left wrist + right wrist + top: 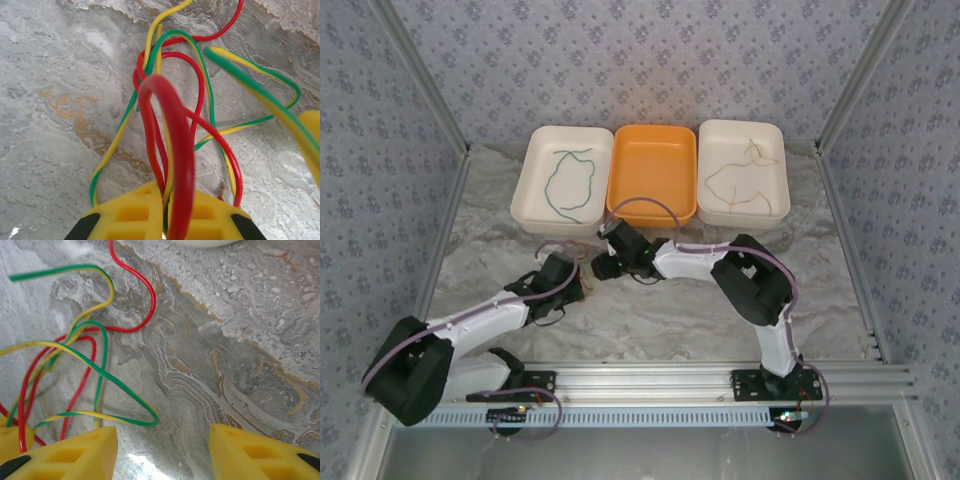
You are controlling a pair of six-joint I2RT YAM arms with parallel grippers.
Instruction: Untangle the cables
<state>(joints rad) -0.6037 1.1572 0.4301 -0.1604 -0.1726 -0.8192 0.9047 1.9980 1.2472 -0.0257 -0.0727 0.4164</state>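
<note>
Saw one green cable (pixel 549 185) lying in the left white tray (pixel 522 180). Pinched a red cable (pixel 175 165) between the left jaws, closed tight on it, at the tangle of red and green-yellow cables (pixel 147 62) on the bench (pixel 45 100). Held the right jaws wide apart, empty, just beside that tangle. Found a cream cable (pixel 757 155) in the right white tray (pixel 785 185).

no readable text, labels or signs

Left arm (pixel 485 315) and right arm (pixel 690 260) angled inward, left claw (pixel 164 192) pinched shut, right claw (pixel 162 432) jaws apart, claws close together
</note>
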